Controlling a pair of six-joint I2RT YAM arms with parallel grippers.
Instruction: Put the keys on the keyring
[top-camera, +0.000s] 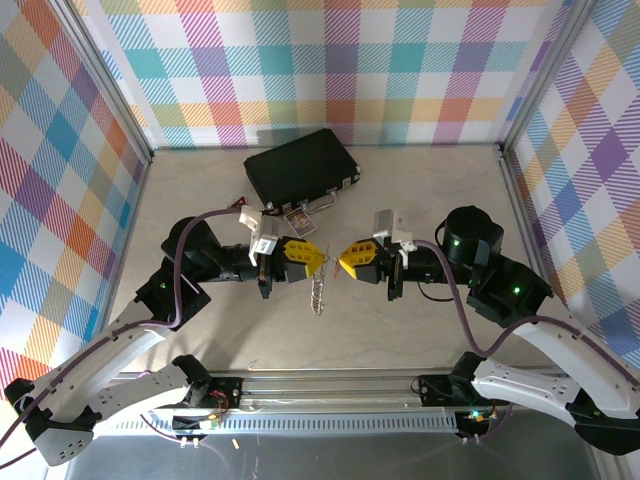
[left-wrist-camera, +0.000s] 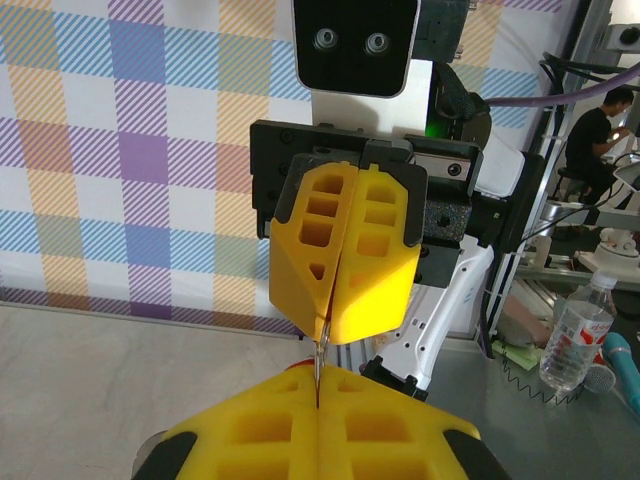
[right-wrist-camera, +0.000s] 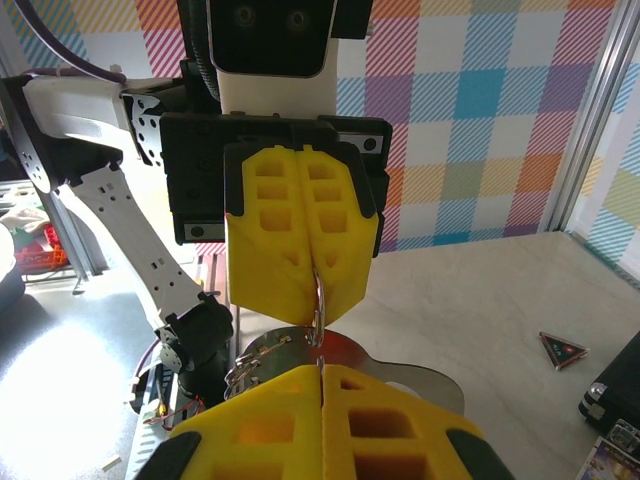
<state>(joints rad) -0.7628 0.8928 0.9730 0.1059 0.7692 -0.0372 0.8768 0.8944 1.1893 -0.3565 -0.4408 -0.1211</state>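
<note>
Both yellow-fingered grippers meet tip to tip above the table's middle. My left gripper (top-camera: 318, 258) is shut on the keyring (right-wrist-camera: 318, 292), a silver loop seen edge-on in the right wrist view. Its short chain (top-camera: 318, 292) dangles below the fingertips. My right gripper (top-camera: 343, 265) is shut too, with a thin silver edge in its seam. The flat silver key (right-wrist-camera: 410, 372) with a touch of red lies right behind its fingertips (right-wrist-camera: 345, 385), partly hidden by them. Key and loop sit a sliver apart; whether they touch is unclear.
A black case (top-camera: 300, 168) lies at the back centre, with a small picture card (top-camera: 300, 220) in front of it. A dark red triangular badge (top-camera: 243, 203) rests left of the card. Plaid walls close in the left, right and back.
</note>
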